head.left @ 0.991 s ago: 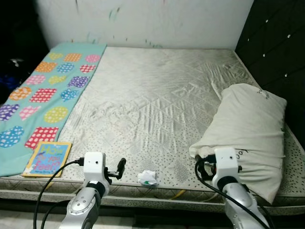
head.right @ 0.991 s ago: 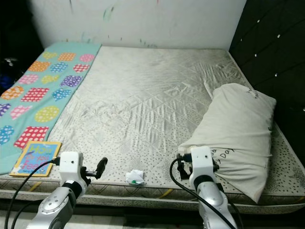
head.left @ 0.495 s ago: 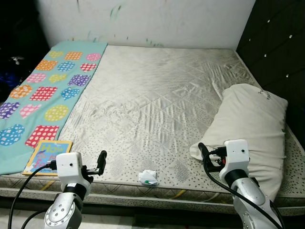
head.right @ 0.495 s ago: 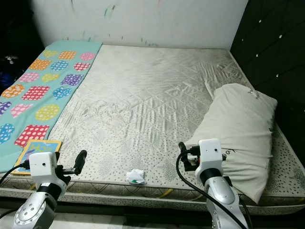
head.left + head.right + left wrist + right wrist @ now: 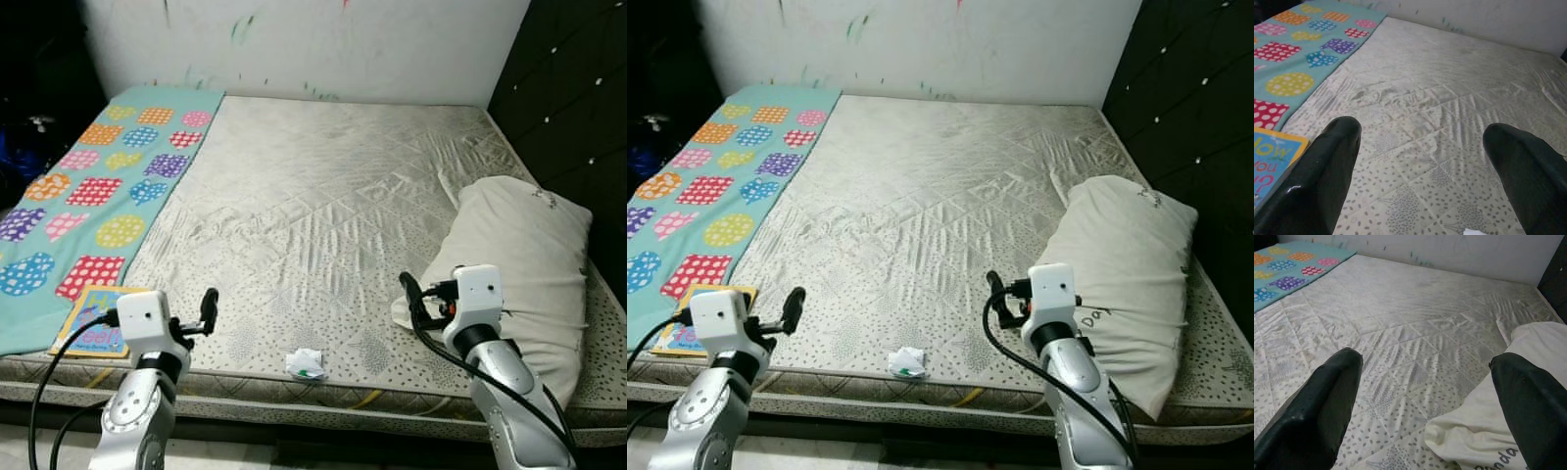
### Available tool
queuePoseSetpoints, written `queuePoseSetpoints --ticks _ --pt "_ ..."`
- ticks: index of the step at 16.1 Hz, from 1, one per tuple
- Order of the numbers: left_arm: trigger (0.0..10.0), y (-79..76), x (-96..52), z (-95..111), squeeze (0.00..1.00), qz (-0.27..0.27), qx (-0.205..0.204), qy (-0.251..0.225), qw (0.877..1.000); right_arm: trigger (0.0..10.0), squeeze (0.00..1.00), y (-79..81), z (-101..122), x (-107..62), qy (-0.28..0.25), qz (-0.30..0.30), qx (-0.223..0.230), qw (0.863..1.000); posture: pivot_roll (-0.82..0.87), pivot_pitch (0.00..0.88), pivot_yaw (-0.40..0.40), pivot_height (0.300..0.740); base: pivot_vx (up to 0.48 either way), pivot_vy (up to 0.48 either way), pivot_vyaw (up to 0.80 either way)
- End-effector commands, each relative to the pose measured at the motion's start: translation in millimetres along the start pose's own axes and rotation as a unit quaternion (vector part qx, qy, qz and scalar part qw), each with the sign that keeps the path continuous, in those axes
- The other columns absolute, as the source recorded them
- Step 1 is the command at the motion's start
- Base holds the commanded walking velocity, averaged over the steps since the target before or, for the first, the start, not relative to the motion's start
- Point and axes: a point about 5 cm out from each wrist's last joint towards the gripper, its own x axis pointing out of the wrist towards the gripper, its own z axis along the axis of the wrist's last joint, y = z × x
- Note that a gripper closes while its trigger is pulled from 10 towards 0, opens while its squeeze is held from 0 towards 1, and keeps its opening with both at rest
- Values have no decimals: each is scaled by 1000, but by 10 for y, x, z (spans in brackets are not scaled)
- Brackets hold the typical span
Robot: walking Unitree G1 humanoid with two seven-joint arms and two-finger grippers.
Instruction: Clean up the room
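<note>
Both arms are raised at the near edge of the bed [image 5: 323, 196], grippers pointing out over the mattress.

Left gripper [image 5: 1422, 161]: fingers [image 5: 1327, 166] wide apart, nothing btwn them, hovering over the front-left part of the mattress. Just to its left, on the near corner, lies a yellow-edged kids' book [image 5: 98, 321], flat, partly on the teal blanket [image 5: 88, 196]. A bit ahead and to its right, close to the front edge, sits a small crumpled white wrapper w/ a green speck [image 5: 306, 363] — roughly midway btwn the two grippers, touching neither.

Right gripper [image 5: 1425, 396]: fingers also spread, empty, held over the front-right part of the mattress. Right beside it, on its right, is the white pillow [image 5: 519, 264]; the pillow's near corner lies directly ahead of the right finger in the wrist view, some dark print on the cover, reading "Panda".

Farther out: wrinkled quilted silver-grey mattress surface runs on ahead of both grippers. Teal blanket w/ coloured polka-dot patches stretches along the bed's left side up to the far wall. White wall [image 5: 392, 49] w/ scattered paint marks beyond; dark tufted headboard [image 5: 578, 127] on the right, past the pillow.
</note>
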Motion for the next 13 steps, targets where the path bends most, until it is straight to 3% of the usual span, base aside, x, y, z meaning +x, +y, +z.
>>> queuePoseSetpoints --ticks 1,13 --pt "10000 -9 11 -6 0 2 4 0 1000 10000 0 -48 3 14 -1 -11 5 1000 -72 0 -32 740 0 0 0" --pt "10000 48 77 -9 0 9 0 -4 1000 10000 0 9 7 56 -27 11 12 1000 -69 0 -29 740 0 0 0"
